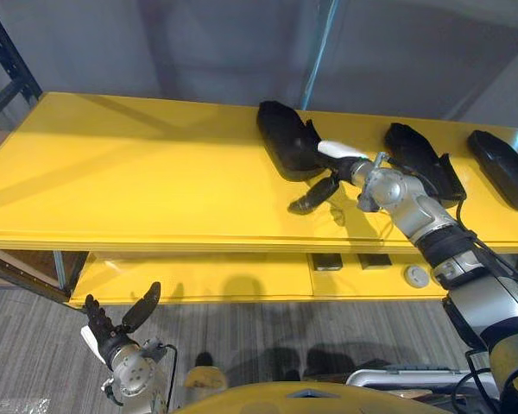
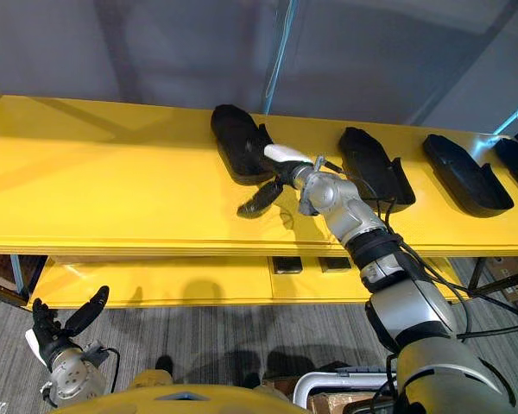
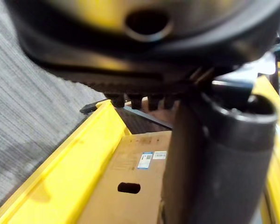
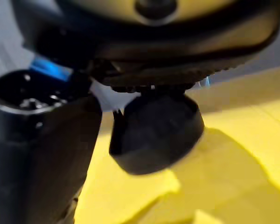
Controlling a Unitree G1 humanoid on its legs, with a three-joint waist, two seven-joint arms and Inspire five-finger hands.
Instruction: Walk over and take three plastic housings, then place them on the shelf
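Several black plastic housings lie in a row along the yellow shelf: one at the middle, one further right and one by the right edge. My right hand is stretched over the shelf at the near right side of the middle housing. It is open: its white-backed fingers are at that housing's edge and its black thumb sticks out over the shelf surface. The right wrist view has the housing's rounded end just past the hand. My left hand hangs low at the lower left, open and holding nothing.
A lower yellow shelf carries two small dark blocks and a round white part. A cardboard box sits in a yellow frame near my left hand. The top shelf's left half is bare. A dark rack post stands at the far left.
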